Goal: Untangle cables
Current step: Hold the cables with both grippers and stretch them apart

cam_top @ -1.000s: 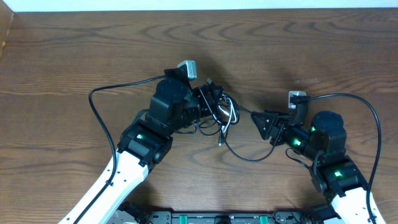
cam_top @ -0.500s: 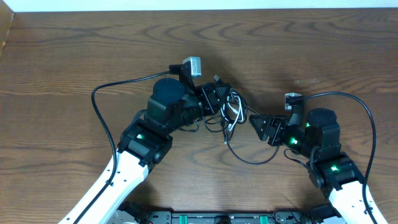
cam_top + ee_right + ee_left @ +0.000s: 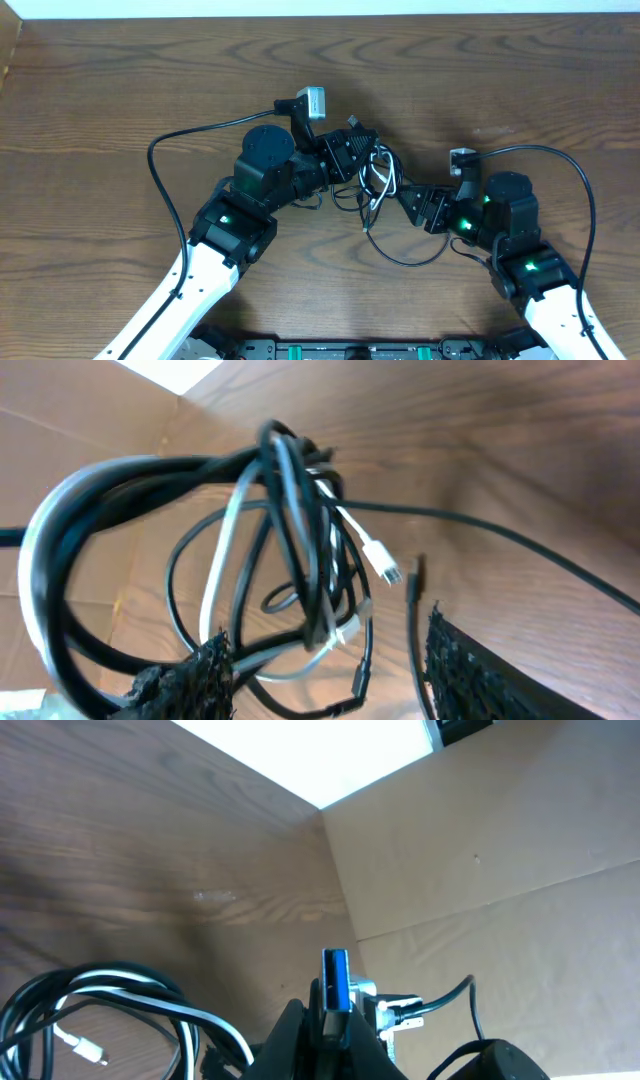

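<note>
As the left jaws stand: pressed together at the top of the cables. I can see their tips in my left wrist view, and the bundle appears to hang from them, so I take it as a pinch on the cords.
Right jaws: apart and holding nothing, with the two fingertips framing the lower edge of my right wrist view.
Cables to right jaws: the tangle sits just ahead of the open gap, not yet between the tips. A white plug and a black plug end dangle nearest.
Cables to tabletop: the knot looks lifted, between the two sets of jaws. One long loop of the black cord trails onto the tabletop near the right jaws.
Step in hand: I judge this the set-up for a second grip, with the left anchoring the knot and the right lined up on a strand.
Next move: I need to single out one free end, likely the white plug. I would close on it alone and draw it away from the left jaws. Catching two strands would only tighten the knot.
</note>
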`<state>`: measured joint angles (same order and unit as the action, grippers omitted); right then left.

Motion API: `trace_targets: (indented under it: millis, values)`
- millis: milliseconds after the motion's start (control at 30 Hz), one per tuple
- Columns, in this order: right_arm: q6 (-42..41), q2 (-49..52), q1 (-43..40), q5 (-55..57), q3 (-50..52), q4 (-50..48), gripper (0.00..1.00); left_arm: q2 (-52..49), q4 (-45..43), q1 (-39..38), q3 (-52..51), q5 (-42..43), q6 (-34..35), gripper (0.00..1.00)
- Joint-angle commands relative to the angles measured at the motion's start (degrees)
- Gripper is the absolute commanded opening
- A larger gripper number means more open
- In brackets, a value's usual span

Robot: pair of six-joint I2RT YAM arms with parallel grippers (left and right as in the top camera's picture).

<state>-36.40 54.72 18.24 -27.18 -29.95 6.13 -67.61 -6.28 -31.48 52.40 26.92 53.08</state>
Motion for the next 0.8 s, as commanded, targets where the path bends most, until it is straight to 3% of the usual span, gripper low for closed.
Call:
trace_targets:
  millis: [0,333,567,633,767]
  values:
    - [-0.39,0.07,1.60,-0.20,-0.26,-1.46,0.61,0.66,-1.01,0.28,0.44,1.18,2.69,0.08]
    - [-0.42,5.46,7.21,-0.17,-0.26,-11.15,0.61,0.66,-3.72,0.17,0.44,3.48,6.21,0.08]
    - [-0.42,8.79,7.63,1.16,-0.26,-18.47,0.55,0.66,-3.76,0.17,0.44,4.92,8.81,0.08]
    - [-0.39,8.79,7.65,4.59,-0.26,-18.75,0.45,0.66,-4.66,0.17,0.44,6.05,9.22,0.08]
    - [-0.37,9.38,7.69,10.91,-0.24,-18.16,0.13,0.66,-6.16,0.17,0.44,7.63,10.36,0.08]
